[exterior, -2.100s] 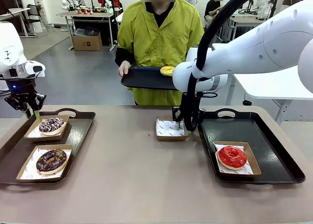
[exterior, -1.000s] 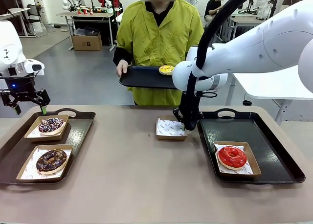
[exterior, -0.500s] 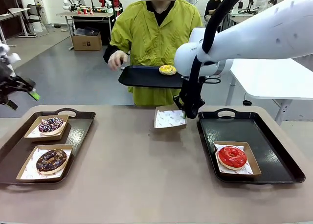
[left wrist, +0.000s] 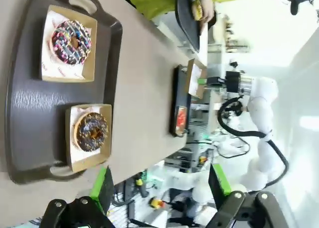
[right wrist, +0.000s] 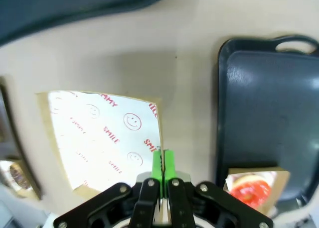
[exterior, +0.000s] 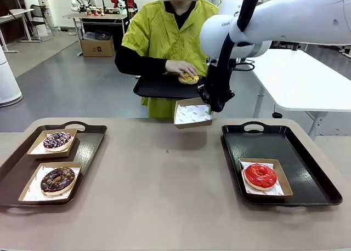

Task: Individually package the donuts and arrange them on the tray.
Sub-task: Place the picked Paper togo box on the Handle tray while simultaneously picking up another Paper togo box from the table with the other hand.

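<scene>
Four ring donuts are in play: the yellow-glazed donut (exterior: 188, 78) sits on the black tray (exterior: 156, 87) the person holds at the far side, under the person's hand (exterior: 182, 68); the dark chocolate donut (exterior: 57, 179) and the purple-brown sprinkled donut (exterior: 57, 140) lie boxed on the left black tray (exterior: 90, 147); the glossy red donut (exterior: 260, 175) lies boxed on the right black tray (exterior: 285, 147). Each looks light, soft and sticky-glazed, so I judge it best moved by its box, not its icing.

That is the present grip: the right gripper (right wrist: 161, 169) is pinched tight on one wall of an empty paper-lined brown cardboard box (exterior: 192, 113), holding it tilted in the air just below the person's tray. Thin card held by one edge will likely flex and tip under load.

Jaws of the left gripper (left wrist: 160, 186) are spread wide, empty, raised off to the left of the left tray.

Little obstructs; the right arm and the person's hand are close together.
</scene>
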You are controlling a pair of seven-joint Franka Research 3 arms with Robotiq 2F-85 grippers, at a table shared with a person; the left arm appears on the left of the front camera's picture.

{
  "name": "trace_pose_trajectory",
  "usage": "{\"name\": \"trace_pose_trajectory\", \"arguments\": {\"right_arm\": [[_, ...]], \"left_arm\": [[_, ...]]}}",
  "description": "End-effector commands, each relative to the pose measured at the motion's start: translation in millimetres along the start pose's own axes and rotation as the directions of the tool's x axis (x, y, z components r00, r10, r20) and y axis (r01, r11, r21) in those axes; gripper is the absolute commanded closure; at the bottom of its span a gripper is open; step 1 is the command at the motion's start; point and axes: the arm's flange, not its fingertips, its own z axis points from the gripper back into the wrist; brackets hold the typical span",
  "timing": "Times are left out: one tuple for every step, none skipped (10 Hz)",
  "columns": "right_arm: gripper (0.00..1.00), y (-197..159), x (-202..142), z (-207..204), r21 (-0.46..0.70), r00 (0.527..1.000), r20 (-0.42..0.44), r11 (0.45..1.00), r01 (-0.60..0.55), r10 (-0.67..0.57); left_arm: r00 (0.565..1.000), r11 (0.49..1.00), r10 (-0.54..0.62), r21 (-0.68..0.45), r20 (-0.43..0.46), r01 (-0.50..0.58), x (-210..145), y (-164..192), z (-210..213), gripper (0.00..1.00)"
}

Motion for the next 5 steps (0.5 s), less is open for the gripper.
{"name": "trace_pose_trajectory", "arguments": {"right_arm": [[1.00,19,18,19,-0.058,0.999,-0.039,0.998,0.022,-0.025],[1.00,22,24,29,-0.070,0.998,-0.052,0.997,0.023,-0.026],[1.00,23,30,37,-0.085,0.998,-0.056,0.996,0.033,-0.038],[1.00,23,35,40,-0.097,0.997,-0.065,0.995,0.028,-0.034],[1.00,22,38,40,-0.098,0.997,-0.072,0.995,0.032,-0.040]], "left_arm": [[0.997,0.996,0.061,-0.054,-0.044,-0.063,13,32,6,0.00],[0.994,0.992,0.101,-0.066,-0.053,-0.104,13,47,13,0.00],[0.989,0.987,0.136,-0.076,-0.054,-0.140,16,62,17,0.00],[0.984,0.983,0.165,-0.070,-0.061,-0.169,20,73,21,0.00],[0.981,0.979,0.186,-0.076,-0.053,-0.189,23,81,24,0.00]]}}
